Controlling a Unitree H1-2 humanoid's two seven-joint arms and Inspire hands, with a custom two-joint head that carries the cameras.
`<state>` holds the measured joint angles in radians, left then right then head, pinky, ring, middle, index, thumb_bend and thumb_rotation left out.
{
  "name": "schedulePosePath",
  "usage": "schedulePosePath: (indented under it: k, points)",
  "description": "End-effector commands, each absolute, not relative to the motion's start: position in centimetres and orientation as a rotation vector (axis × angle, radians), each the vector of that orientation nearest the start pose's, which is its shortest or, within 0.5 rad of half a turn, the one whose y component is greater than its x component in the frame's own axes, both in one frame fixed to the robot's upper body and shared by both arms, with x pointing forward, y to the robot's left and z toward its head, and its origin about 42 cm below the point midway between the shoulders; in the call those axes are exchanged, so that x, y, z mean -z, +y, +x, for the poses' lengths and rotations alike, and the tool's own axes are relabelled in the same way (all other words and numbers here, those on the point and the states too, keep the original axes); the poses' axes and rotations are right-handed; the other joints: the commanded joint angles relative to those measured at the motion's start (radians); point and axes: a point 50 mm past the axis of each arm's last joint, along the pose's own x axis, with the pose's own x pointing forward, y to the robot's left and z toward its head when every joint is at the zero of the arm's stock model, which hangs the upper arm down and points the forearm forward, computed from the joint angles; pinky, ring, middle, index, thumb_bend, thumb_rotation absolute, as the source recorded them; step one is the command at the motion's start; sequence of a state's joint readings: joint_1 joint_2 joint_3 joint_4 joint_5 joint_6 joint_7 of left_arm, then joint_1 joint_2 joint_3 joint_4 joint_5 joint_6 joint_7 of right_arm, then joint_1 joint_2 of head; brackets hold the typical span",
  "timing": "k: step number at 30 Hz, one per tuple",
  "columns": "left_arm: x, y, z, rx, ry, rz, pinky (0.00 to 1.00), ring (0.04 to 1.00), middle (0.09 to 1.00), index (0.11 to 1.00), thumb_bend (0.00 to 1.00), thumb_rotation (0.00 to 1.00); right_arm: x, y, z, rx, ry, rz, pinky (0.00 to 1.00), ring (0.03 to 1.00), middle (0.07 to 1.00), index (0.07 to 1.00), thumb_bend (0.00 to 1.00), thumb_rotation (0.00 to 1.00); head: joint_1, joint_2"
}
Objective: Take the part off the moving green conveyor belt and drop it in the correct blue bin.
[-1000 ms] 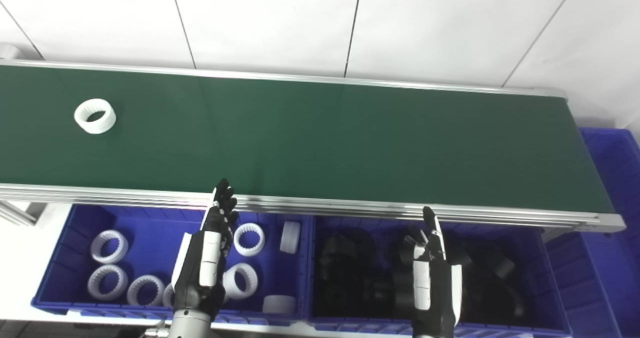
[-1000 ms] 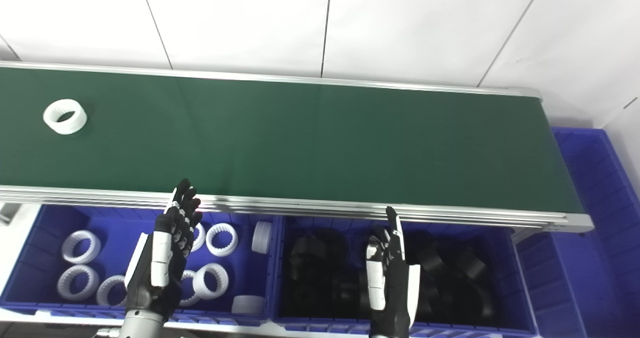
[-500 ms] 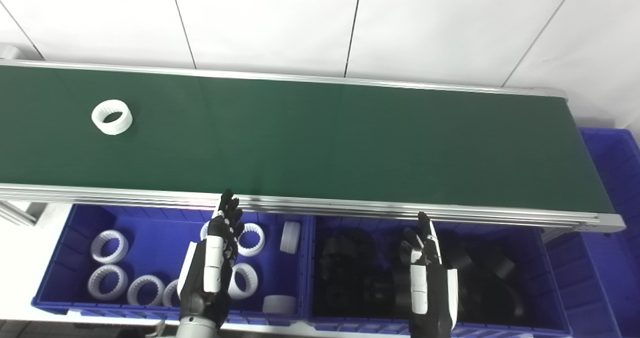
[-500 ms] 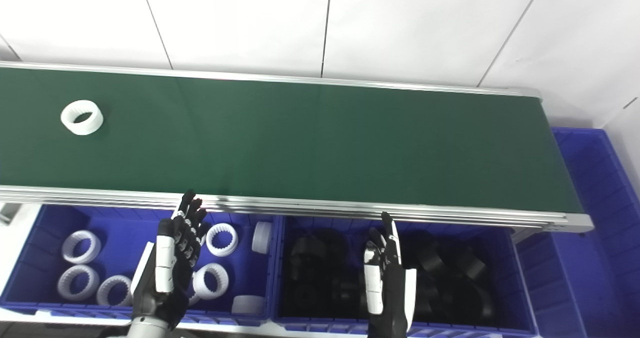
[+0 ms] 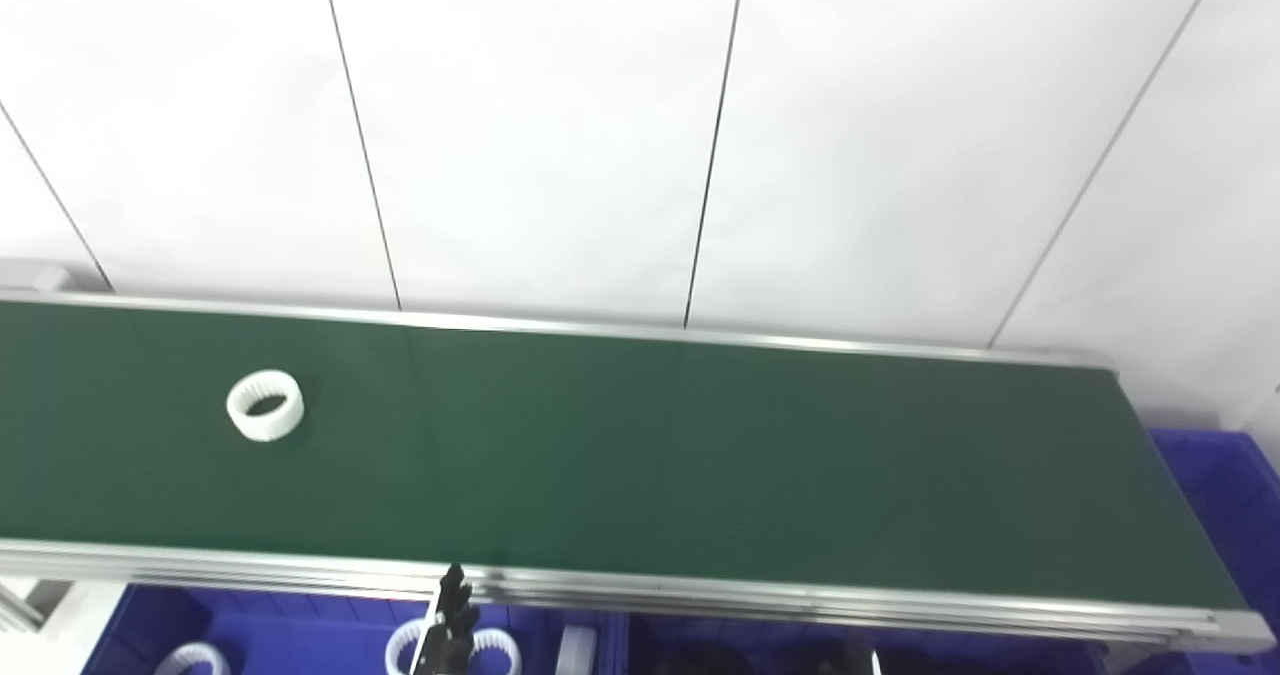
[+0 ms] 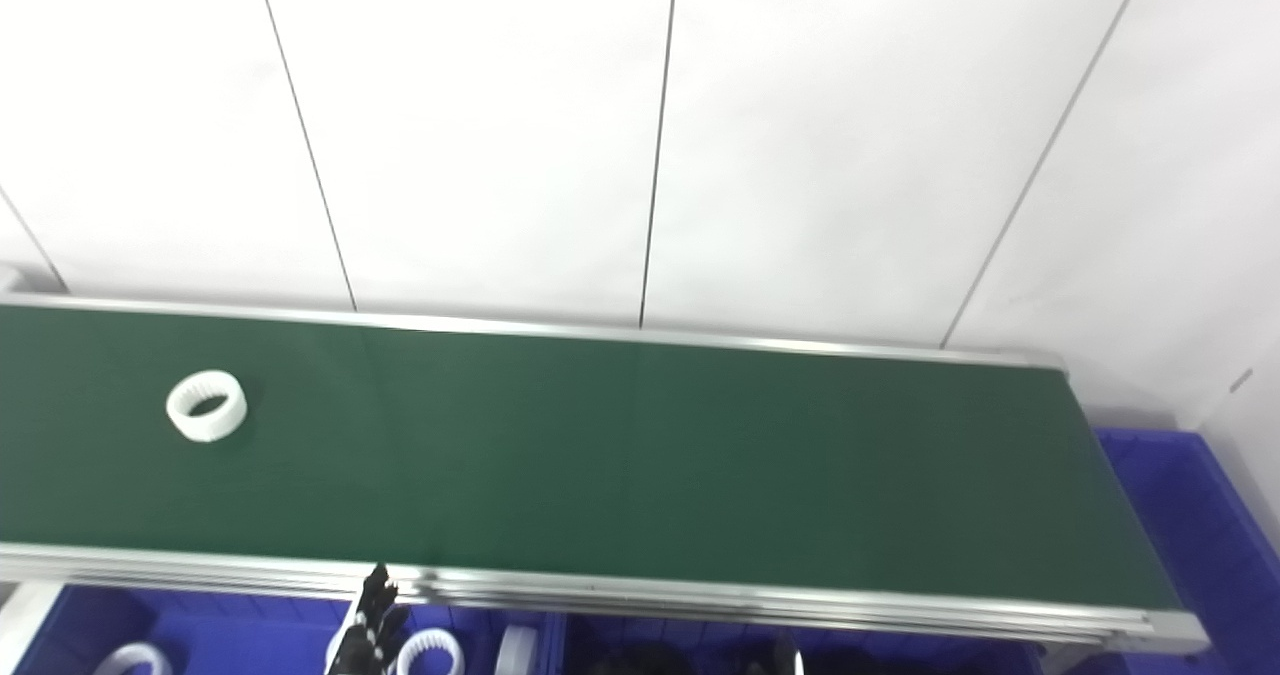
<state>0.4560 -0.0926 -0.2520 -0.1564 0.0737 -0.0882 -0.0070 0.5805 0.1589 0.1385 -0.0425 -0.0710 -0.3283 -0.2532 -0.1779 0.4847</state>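
Note:
A white toothed ring (image 5: 265,405) lies flat on the left part of the green conveyor belt (image 5: 700,455). Only the dark fingertips of my left hand (image 5: 450,620) rise over the bottom edge, just below the belt's near rail and well right of the ring. They are stretched out and hold nothing. Of my right hand (image 6: 795,663) just a thin sliver shows at the bottom edge. The blue bin with white rings (image 5: 300,645) sits under the near rail at the lower left. The bin with dark parts (image 5: 750,655) is beside it, mostly cut off.
Metal rails (image 5: 700,590) run along both long sides of the belt. A further blue bin (image 5: 1230,495) stands past the belt's right end. A white panelled wall (image 5: 640,125) fills the upper half of the view.
The camera has tilted upward, so belt, bins and hands sit lower in the picture. The white ring has travelled to the right along the belt. Both hands have dropped nearly out of view.

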Motion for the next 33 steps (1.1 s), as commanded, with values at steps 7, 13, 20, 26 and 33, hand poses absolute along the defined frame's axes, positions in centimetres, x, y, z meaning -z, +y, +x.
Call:
schedulePosePath:
  k: [7,13,20,26,33]
  points:
    - [-7.3,11.1,13.9,0.116,0.091,-0.094,1.0,0.967,1.0,1.0,0.54,1.0,-4.0,-17.3,8.2,0.312,0.098,0.114,0.95,0.967,1.0,1.0,0.62,1.0,0.063,-0.012]
    - [-7.4,10.6,13.8,0.114,0.095,-0.087,1.0,0.951,1.0,1.0,0.51,1.0,-4.2,-17.6,8.2,0.308,0.106,0.116,0.98,0.987,1.0,1.0,0.57,1.0,0.08,-0.008]
    - [-7.2,10.3,14.0,0.108,0.101,-0.099,0.96,0.93,1.0,1.0,0.49,1.0,-3.9,-18.0,8.3,0.307,0.106,0.138,1.0,1.0,1.0,1.0,0.63,1.0,0.089,-0.012]
    - [-7.3,10.1,14.3,0.115,0.082,-0.097,0.94,0.919,0.998,1.0,0.52,0.97,-3.9,-18.2,8.6,0.304,0.11,0.144,1.0,0.999,1.0,1.0,0.64,1.0,0.096,-0.001]
    - [-11.9,11.3,17.6,0.198,-0.24,0.053,0.74,0.84,0.893,0.965,0.82,0.5,-4.0,-18.1,9.7,0.296,0.101,0.136,0.99,0.977,1.0,1.0,0.68,1.0,0.12,0.036]
